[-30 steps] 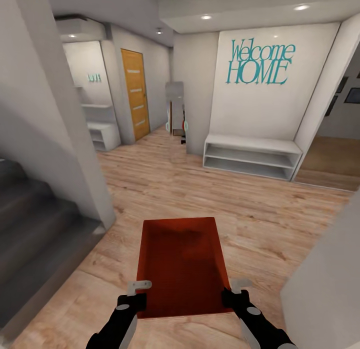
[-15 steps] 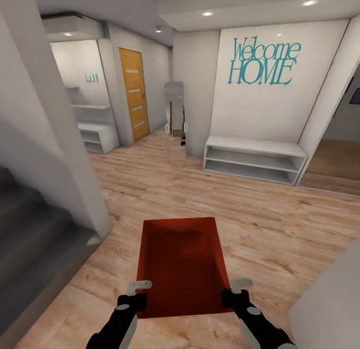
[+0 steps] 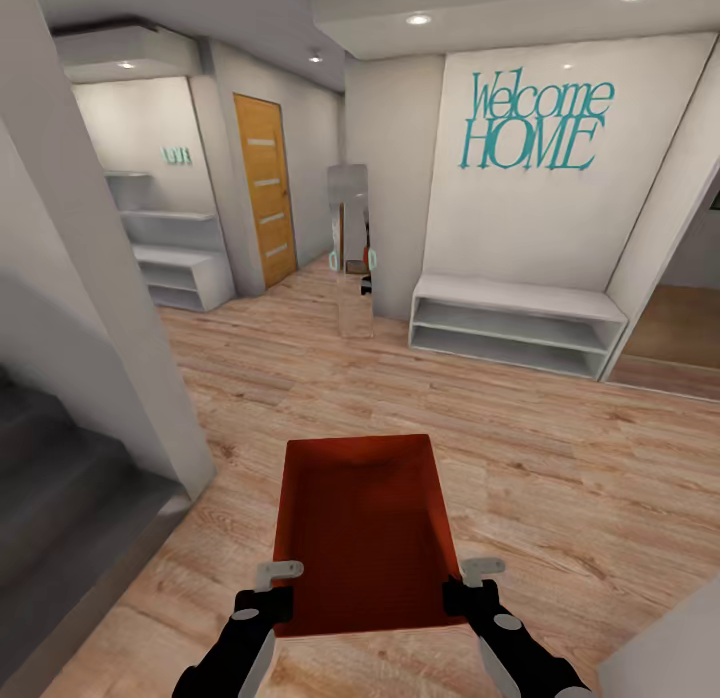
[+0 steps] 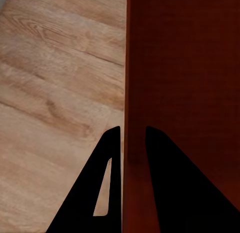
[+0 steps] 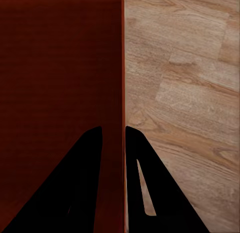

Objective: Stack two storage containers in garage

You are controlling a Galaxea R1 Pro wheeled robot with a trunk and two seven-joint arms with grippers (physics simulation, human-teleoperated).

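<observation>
Wood-plank flooring (image 3: 560, 448) runs toward a "Welcome HOME" wall (image 3: 530, 123) as the storage container (image 3: 362, 528) rides level between both arms, left hand (image 3: 268, 590) and right hand (image 3: 478, 583) each pinched on a side wall. Holding it flat and clearing the grey stairs (image 3: 60, 488) likely matters most.

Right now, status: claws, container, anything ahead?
Left claw and right claw each shut on a side wall of the storage container. Container carried level over wood-plank floor. White bench ahead right, stairs left.
</observation>
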